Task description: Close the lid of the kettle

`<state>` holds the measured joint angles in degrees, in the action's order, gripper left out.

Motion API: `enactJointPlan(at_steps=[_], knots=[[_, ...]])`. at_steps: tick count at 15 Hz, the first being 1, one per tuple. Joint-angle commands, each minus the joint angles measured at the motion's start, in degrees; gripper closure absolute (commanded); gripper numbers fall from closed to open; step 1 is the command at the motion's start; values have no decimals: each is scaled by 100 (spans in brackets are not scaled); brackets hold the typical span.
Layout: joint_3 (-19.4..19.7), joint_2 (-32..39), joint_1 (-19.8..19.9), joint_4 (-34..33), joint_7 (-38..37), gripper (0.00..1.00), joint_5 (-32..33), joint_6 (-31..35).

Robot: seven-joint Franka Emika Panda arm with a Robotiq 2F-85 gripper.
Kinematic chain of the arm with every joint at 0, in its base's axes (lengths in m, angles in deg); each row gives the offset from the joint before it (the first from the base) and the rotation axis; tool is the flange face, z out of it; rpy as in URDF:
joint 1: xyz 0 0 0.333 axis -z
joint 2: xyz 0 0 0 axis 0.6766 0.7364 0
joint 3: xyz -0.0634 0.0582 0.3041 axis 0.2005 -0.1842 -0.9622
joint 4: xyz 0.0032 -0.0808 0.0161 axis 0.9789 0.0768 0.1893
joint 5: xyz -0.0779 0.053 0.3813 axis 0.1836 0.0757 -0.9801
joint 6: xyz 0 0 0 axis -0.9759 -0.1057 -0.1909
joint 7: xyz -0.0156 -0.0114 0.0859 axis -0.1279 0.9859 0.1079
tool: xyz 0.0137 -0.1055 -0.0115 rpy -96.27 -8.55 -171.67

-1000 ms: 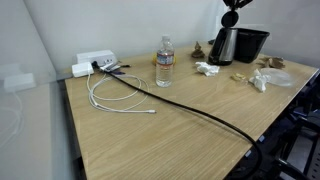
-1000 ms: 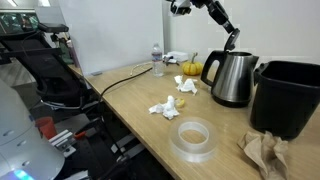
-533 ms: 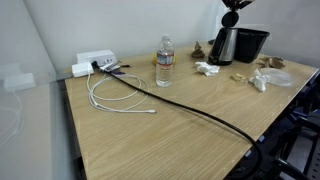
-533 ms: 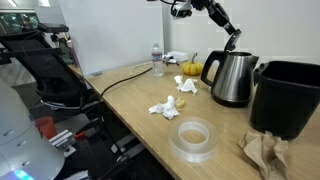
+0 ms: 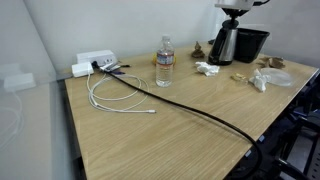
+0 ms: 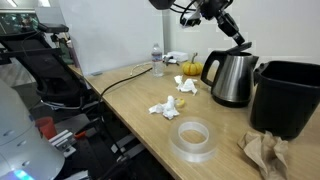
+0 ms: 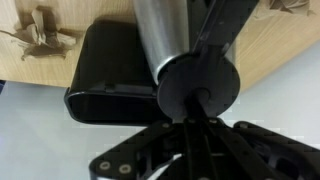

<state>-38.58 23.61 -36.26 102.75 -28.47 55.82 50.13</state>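
Observation:
The steel kettle (image 5: 222, 46) (image 6: 232, 80) stands at the far end of the table, next to a black box. In the wrist view its silver body (image 7: 165, 35) runs up from the round black lid (image 7: 198, 88), which still stands raised off the rim (image 6: 241, 47). My gripper (image 7: 196, 122) (image 6: 238, 40) comes down from above with its fingers together, their tips against the middle of the lid. It holds nothing. In an exterior view (image 5: 236, 10) the gripper is just over the kettle's top.
The black box (image 6: 290, 95) (image 5: 252, 42) (image 7: 110, 75) stands right beside the kettle. On the table are a water bottle (image 5: 165, 62), a white charger with cables (image 5: 92, 62), a tape roll (image 6: 193, 138), crumpled paper (image 6: 165, 106) and a small pumpkin (image 6: 190, 68).
The gripper has moved a little down and across, still leaning at an angle onto the lid. The lid has tipped lower towards the rim.

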Motion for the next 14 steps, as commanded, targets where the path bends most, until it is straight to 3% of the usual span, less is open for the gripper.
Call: enactJointPlan(at_steps=[1,10,14], knots=[[153,352,-13,-261,-18,100,-130,31],[340,633,31,-465,326,100,-972,75],[374,445,-30,-391,378,100,-936,86]])
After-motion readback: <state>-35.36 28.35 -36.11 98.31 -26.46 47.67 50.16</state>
